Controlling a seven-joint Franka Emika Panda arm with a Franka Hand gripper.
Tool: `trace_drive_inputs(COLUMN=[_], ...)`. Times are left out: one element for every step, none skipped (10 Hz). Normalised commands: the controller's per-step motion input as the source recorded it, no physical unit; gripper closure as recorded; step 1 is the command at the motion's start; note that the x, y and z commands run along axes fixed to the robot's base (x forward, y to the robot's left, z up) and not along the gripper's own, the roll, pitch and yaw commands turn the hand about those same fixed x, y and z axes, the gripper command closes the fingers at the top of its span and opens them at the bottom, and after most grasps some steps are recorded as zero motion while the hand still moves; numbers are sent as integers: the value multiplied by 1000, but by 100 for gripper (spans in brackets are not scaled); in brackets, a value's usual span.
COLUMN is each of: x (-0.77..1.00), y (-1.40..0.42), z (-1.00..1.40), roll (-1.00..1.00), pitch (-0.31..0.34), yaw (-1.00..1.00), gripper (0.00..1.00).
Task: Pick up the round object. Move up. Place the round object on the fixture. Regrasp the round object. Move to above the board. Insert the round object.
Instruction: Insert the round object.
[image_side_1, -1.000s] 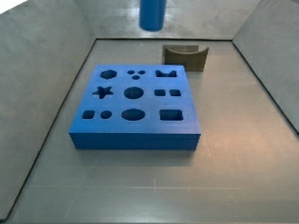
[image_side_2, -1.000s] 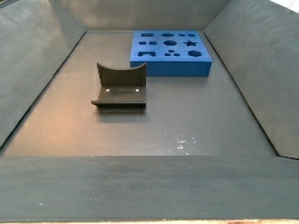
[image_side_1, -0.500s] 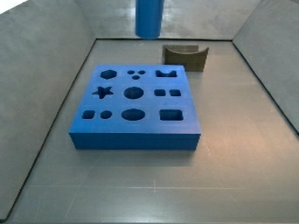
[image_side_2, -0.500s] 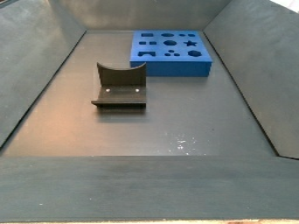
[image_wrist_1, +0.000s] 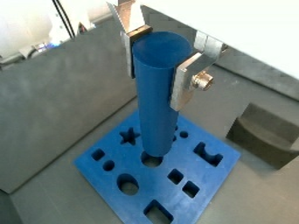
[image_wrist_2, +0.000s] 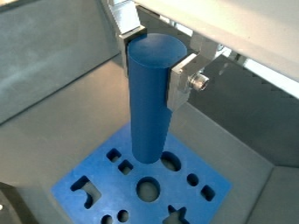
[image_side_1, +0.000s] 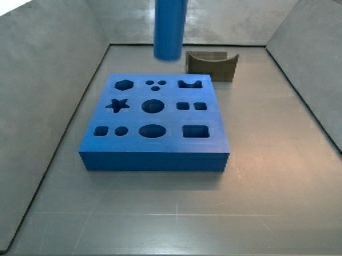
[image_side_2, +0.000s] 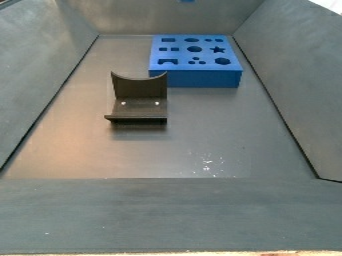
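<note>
My gripper (image_wrist_1: 158, 54) is shut on the top end of the round object (image_wrist_1: 156, 105), a long smooth blue cylinder that hangs upright. Both wrist views show the silver fingers (image_wrist_2: 180, 80) clamping its sides. Its lower end hangs above the board (image_wrist_1: 149, 185), a thick blue block with star, round and square holes, over the middle holes (image_wrist_2: 111, 179). In a side view the round object (image_side_1: 170, 28) comes down from the top edge, still well above the board (image_side_1: 154, 160); the gripper itself is out of that view. The fixture (image_side_1: 213, 64) stands empty beyond the board.
Grey walls slope up round the grey floor on all sides. In a side view the fixture (image_side_2: 136, 100) stands alone mid-floor, with the board (image_side_2: 197, 60) at the far end near the back wall.
The round object has come down in the side view, its lower end now lower and closer to the board. The board and the fixture have not moved.
</note>
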Motion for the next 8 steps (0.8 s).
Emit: trace_drive_inputs(x=[0, -97, -200, -223, -226, -234, -211, -83], y=[260, 349, 349, 320, 211, 100, 34, 0], z=[-857, -789, -760, -714, -617, -554, -506, -449], roll=[-160, -199, -220, -244, -283, -304, -317, -330], pitch=[-74, -83, -87, -91, -103, -121, -124, -99], yaw=[0, -60, -106, -111, -91, -94, -91, -86], gripper=[100, 100, 100, 100, 100, 100, 100, 100])
